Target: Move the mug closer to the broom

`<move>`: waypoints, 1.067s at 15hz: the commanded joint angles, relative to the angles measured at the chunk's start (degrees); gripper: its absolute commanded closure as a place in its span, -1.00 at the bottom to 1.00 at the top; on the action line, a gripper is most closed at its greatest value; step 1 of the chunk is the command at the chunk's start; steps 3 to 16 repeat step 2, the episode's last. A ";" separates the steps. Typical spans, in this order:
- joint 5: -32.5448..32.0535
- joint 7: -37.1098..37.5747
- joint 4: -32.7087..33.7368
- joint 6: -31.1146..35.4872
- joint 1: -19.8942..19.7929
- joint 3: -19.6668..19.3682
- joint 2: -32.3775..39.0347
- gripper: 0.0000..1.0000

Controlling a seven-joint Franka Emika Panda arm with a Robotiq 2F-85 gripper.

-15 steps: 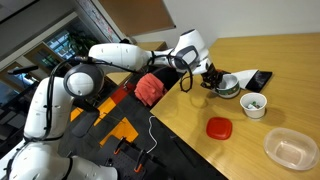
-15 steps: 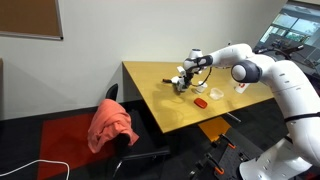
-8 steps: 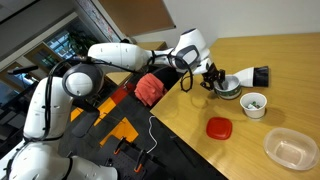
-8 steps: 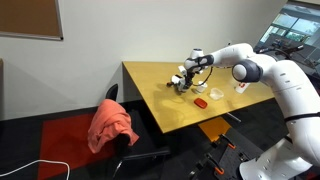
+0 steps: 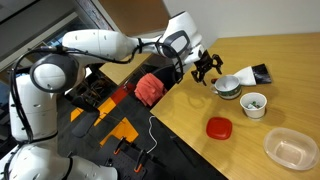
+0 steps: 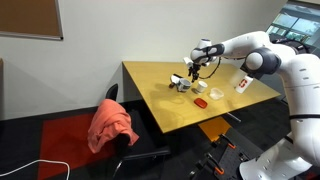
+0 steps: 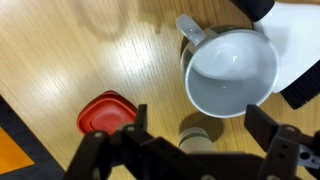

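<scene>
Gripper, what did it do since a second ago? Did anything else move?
The gripper lifted up from the mug and now hangs open above it, holding nothing. The mug stayed beside the broom. The red lid, white cup and clear bowl stayed too.

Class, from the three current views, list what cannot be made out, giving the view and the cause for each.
- The broom: in the wrist view it is cut off by the top and right edges.
- The mug: in an exterior view it is too small to show its handle or inside.
- Contact: in an exterior view the mug overlaps the broom, so touching cannot be told.
- The white cup: in an exterior view its speckled contents are too small to identify.
</scene>
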 commanded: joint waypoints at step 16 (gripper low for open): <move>-1.36 -3.67 -10.87 -0.24 0.88 0.30 -10.20 -1.00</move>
